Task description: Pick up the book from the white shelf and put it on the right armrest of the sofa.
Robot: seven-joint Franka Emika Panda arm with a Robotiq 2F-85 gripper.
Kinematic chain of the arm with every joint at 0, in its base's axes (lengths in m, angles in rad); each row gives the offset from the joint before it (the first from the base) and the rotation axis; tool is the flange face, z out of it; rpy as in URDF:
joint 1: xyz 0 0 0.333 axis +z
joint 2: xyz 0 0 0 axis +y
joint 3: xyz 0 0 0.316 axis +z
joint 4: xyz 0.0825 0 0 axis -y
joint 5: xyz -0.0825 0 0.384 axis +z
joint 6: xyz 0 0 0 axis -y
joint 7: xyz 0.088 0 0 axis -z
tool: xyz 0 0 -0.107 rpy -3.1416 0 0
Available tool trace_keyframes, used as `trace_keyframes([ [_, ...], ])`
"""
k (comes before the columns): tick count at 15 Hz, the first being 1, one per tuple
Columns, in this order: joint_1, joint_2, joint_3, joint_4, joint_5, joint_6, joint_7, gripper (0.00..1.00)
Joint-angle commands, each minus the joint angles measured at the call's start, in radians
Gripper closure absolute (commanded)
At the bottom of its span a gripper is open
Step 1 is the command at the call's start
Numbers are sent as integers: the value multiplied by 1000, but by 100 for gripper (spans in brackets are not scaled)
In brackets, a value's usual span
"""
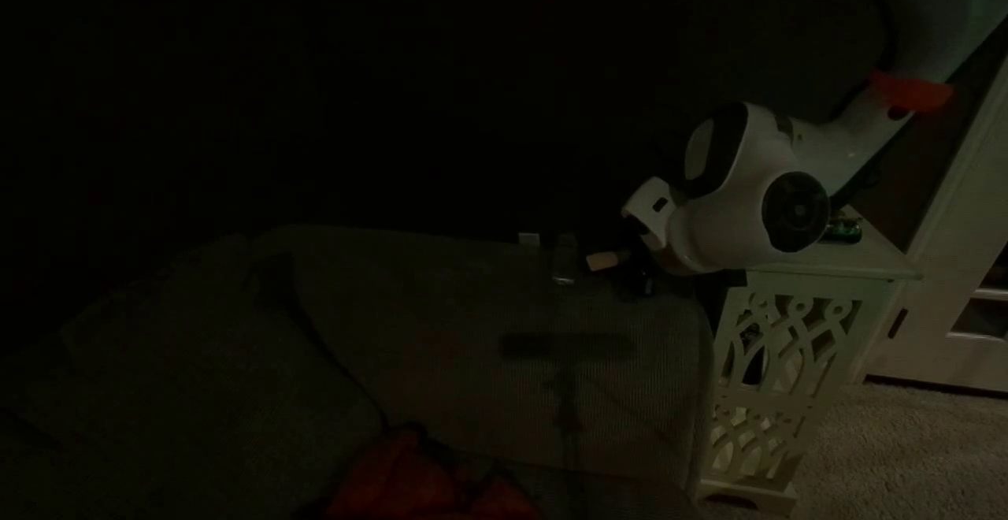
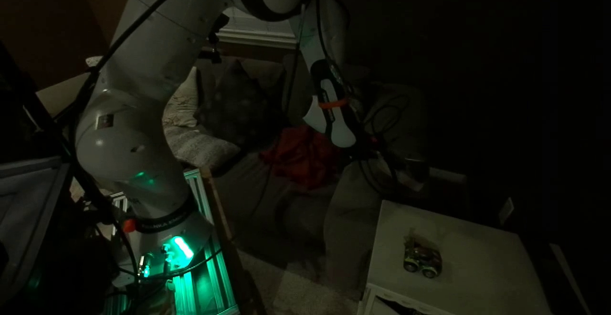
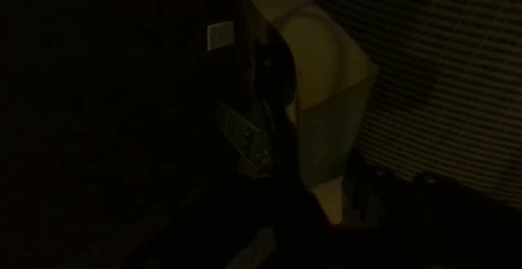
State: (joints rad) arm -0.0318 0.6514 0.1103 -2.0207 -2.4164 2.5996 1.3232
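Jaws parted, book (image 3: 326, 85) between them (contact too dark to judge)

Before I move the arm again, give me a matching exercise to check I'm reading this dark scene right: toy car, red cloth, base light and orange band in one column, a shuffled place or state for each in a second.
Things:
1. toy car
2. red cloth
3. base light
4. orange band

Places or states:
A. wrapped around the arm
B. glowing blue-green
C. on top of the white shelf
D. crumpled on the sofa

Pairs: 1-C; 2-D; 3-B; 4-A
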Motion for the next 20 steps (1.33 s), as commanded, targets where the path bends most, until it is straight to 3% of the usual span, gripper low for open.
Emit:
trace_keyframes([
  [1,-65,33,38,19,0,66,-87,92],
  [5,-139,72,88,71,-4,232,-137,92],
  [6,-117,78,60,84,0,265,-130,90],
  [7,-123,86,63,95,6,284,-139,52],
  [14,-86,142,15,114,88,421,-185,2],
  [16,-84,139,14,116,105,438,-186,0],
  [20,-132,77,80,107,65,412,-104,0],
])
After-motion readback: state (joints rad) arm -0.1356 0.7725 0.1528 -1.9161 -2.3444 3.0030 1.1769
